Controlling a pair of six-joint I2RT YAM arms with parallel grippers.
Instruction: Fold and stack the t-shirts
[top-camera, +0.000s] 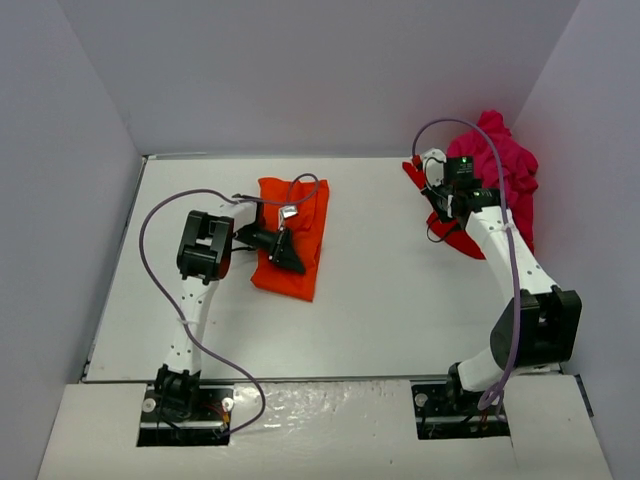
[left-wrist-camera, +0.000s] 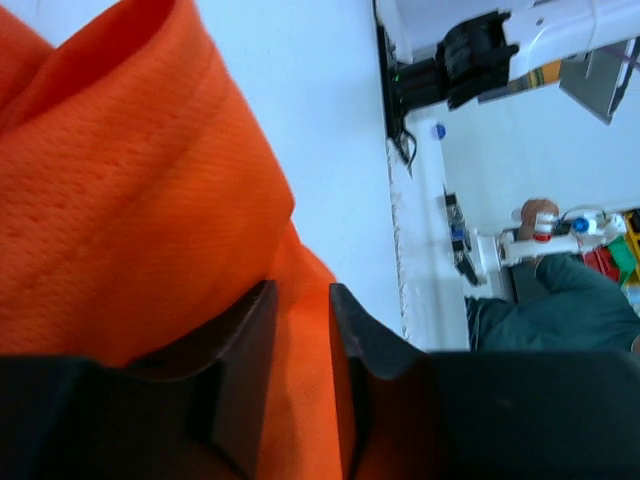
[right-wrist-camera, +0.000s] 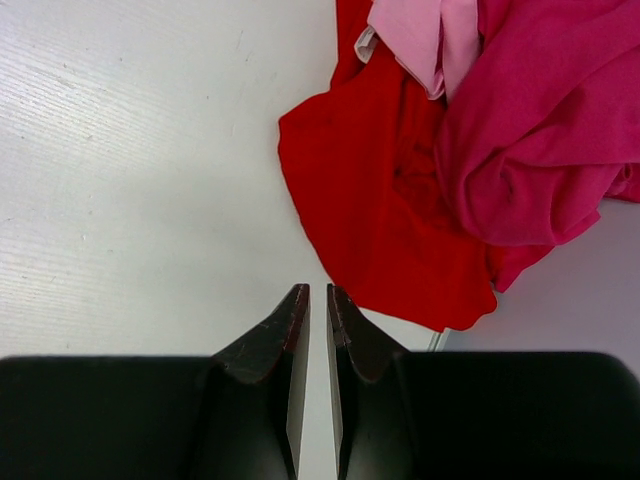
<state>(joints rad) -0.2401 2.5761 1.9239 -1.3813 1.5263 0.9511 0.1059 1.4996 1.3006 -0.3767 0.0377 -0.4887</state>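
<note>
The orange-red t-shirt lies folded into a narrow rectangle left of the table's middle. My left gripper rests low on its near half. In the left wrist view the jaws stand a little apart, and the orange-red cloth fills the gap and bulges up in folds ahead. The red t-shirt and the magenta-pink t-shirt lie crumpled together at the back right. My right gripper hovers over bare table just left of the red cloth's edge, its jaws nearly together with nothing between them.
Grey walls close in the table on the left, back and right. A pale pink piece of cloth shows in the crumpled pile. Purple cables loop over both arms. The table's edge runs just past the orange-red shirt.
</note>
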